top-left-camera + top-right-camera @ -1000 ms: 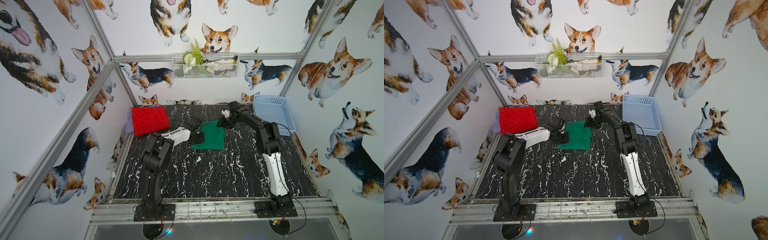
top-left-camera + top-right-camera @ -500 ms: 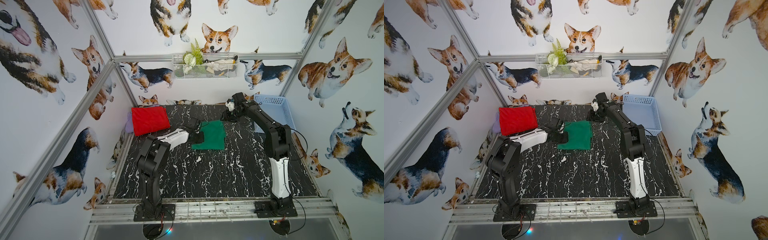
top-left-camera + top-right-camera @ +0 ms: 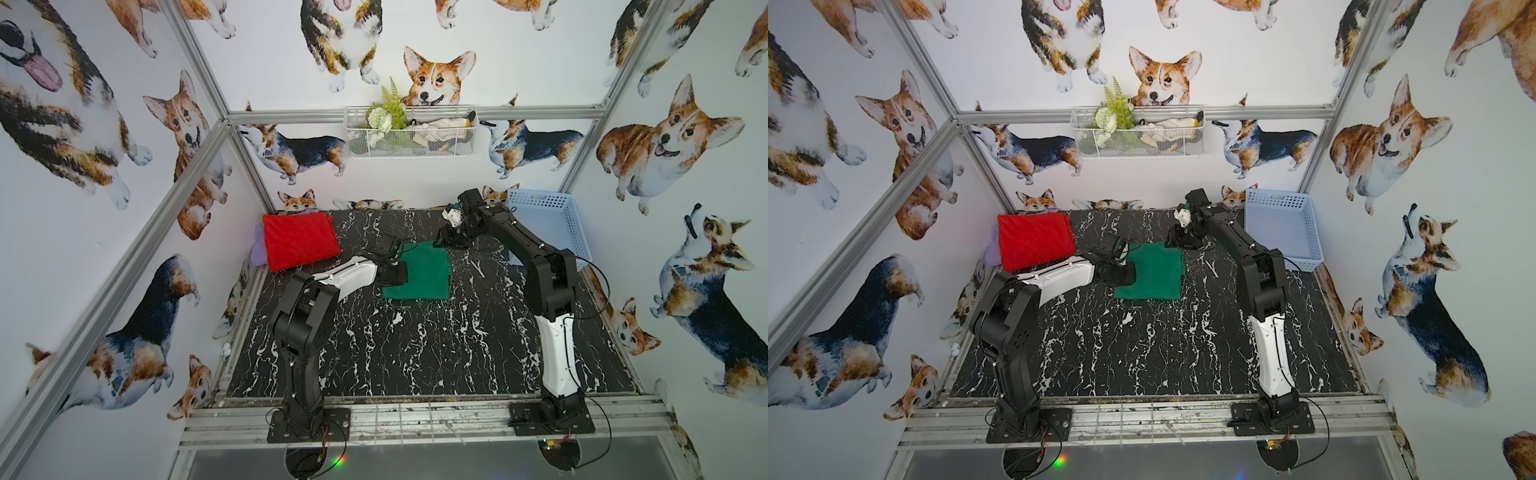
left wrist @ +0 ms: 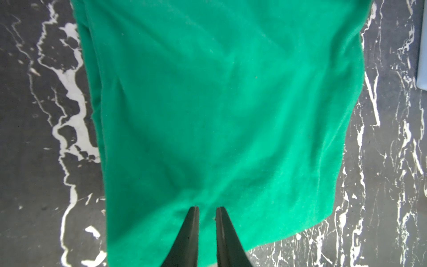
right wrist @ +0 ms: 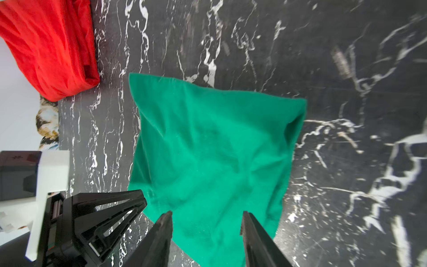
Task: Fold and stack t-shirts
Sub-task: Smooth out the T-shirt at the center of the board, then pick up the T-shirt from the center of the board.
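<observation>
Green shirt (image 3: 419, 270) lies folded; left gripper (image 4: 206, 208) is slightly open over its edge, right gripper (image 5: 206, 213) hovers spread. Best lifted low and level toward red shirt (image 3: 299, 241), so folds hold.

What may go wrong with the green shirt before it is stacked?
1. The left hand may pinch only one edge of the green t-shirt; dragging may open its fold.
2. The right hand stands open over the far corner and holds nothing, so that side may trail.
3. The red t-shirt seems to lie on a purple cloth; a stack there may sit uneven.
</observation>
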Controlling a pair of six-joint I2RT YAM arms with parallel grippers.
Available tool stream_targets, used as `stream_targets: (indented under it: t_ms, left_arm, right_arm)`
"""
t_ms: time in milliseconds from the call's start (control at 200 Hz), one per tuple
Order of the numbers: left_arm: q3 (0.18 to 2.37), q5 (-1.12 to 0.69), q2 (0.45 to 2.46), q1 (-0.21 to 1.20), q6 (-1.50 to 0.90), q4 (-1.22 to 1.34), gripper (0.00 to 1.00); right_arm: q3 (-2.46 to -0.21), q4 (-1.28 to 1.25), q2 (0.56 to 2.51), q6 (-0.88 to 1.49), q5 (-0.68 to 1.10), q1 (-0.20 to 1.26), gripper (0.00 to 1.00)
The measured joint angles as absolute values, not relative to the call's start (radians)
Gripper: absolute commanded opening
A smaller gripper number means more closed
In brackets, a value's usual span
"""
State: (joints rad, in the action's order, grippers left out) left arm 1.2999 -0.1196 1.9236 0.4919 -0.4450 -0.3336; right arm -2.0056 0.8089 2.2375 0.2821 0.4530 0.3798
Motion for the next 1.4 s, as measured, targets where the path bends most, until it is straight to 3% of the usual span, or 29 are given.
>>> stream_targets:
  t_ms: [390, 631, 886, 1306, 1401]
  left_arm:
    - [1.301, -0.115, 1.934, 0.492, -0.445, -0.345, 0.20]
    - [1.314, -0.075, 1.866, 0.462, -0.412, -0.392, 0.21]
    - [1.251, -0.093, 1.786, 0.319, -0.421, -0.393, 0.28]
    - [1.155, -0.350, 1.884, 0.221, -0.487, -0.233, 0.37]
    - [1.151, -0.394, 1.910, 0.208, -0.493, -0.190, 0.38]
  right_arm:
    - [-1.946, 0.760, 2.355, 0.287, 0.467, 0.386, 0.52]
    - [-1.933, 0.760, 2.316, 0.285, 0.445, 0.386, 0.52]
    - [-1.791, 0.734, 2.094, 0.286, 0.432, 0.386, 0.54]
    - [-1.320, 0.646, 1.625, 0.326, 0.454, 0.395, 0.62]
    - [-1.238, 0.636, 1.541, 0.343, 0.467, 0.399, 0.70]
